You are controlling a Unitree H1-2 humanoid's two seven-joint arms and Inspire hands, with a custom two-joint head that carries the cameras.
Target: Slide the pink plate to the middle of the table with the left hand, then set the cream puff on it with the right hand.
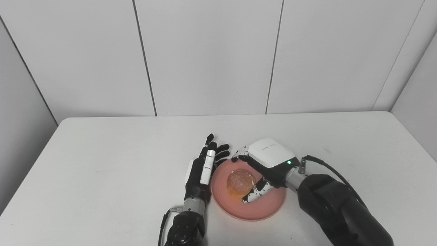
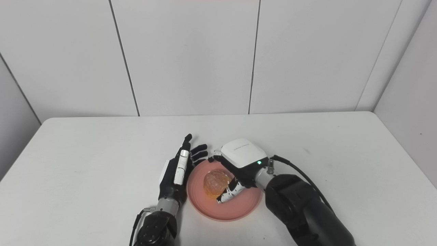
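Observation:
The pink plate (image 1: 269, 205) lies on the white table (image 1: 102, 164), near the front edge and about mid-width. On it sits the golden cream puff (image 1: 240, 182), a little left of the plate's centre. My right hand (image 1: 266, 160) curves over the puff from the right. Its thumb presses the puff's near right side and its fingers reach toward the plate's far rim, so it is not shut on the puff. My left hand (image 1: 202, 169) lies flat and open beside the plate's left rim, fingers stretched away from me. Its fingertips reach past the far left rim.
The table's far edge meets a white panelled wall (image 1: 211, 58). A black cable (image 1: 327, 167) loops from my right wrist over the table to the right of the plate. Nothing else stands on the tabletop.

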